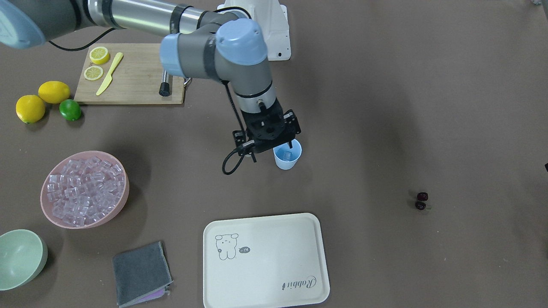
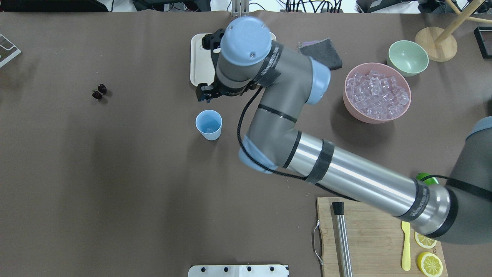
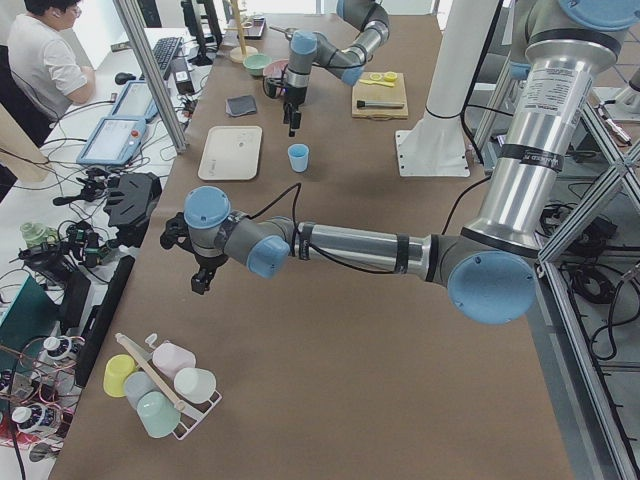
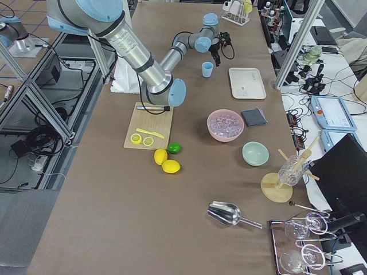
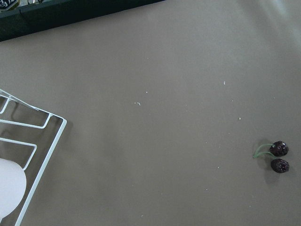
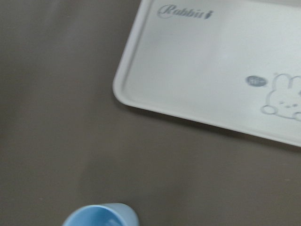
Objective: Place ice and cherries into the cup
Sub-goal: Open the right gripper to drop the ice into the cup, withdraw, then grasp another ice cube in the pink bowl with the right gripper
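Note:
The light blue cup [image 1: 287,162] stands mid-table with one ice cube [image 1: 287,155] inside; it also shows in the overhead view [image 2: 208,124] and at the bottom edge of the right wrist view [image 6: 101,215]. My right gripper [image 1: 272,149] hovers just beside and above the cup, open and empty. More ice [image 1: 83,188] fills a pink bowl [image 1: 47,205]. The cherries [image 1: 421,201] lie as a pair on the table, far from the cup, and show in the left wrist view [image 5: 278,157]. My left gripper [image 3: 200,280] hangs above the table near them; it is open.
A cream tray [image 1: 265,261] lies just beyond the cup. A grey cloth [image 1: 141,273] and a pale green bowl [image 1: 19,256] sit by the pink bowl. A cutting board [image 1: 132,77] holds lemon slices, a knife and a muddler. A wire cup rack [image 5: 28,141] is near my left wrist.

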Motion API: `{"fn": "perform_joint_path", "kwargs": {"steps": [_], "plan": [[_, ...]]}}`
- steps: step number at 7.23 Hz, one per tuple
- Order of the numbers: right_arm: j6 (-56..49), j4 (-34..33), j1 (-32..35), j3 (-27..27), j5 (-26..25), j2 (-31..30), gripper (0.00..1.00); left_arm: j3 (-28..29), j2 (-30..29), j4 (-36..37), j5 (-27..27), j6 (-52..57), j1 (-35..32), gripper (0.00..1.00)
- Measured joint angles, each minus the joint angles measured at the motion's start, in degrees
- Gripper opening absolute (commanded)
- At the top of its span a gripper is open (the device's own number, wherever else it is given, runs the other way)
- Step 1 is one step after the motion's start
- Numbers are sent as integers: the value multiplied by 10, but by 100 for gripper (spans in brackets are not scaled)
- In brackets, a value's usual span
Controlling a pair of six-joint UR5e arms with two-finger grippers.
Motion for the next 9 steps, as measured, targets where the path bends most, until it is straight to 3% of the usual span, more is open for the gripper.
{"fn": "perform_joint_path", "kwargs": {"steps": [2,4,9], "plan": [[-153,0,100,79,91,-136,99,-1,1,-1,0,0,0,97],[-273,-1,154,97,118,-225,99,-3,2,-2,0,-1,0,97],[-399,-27,179,58,68,-246,99,-3,7,-5,0,0,1,97]]}}
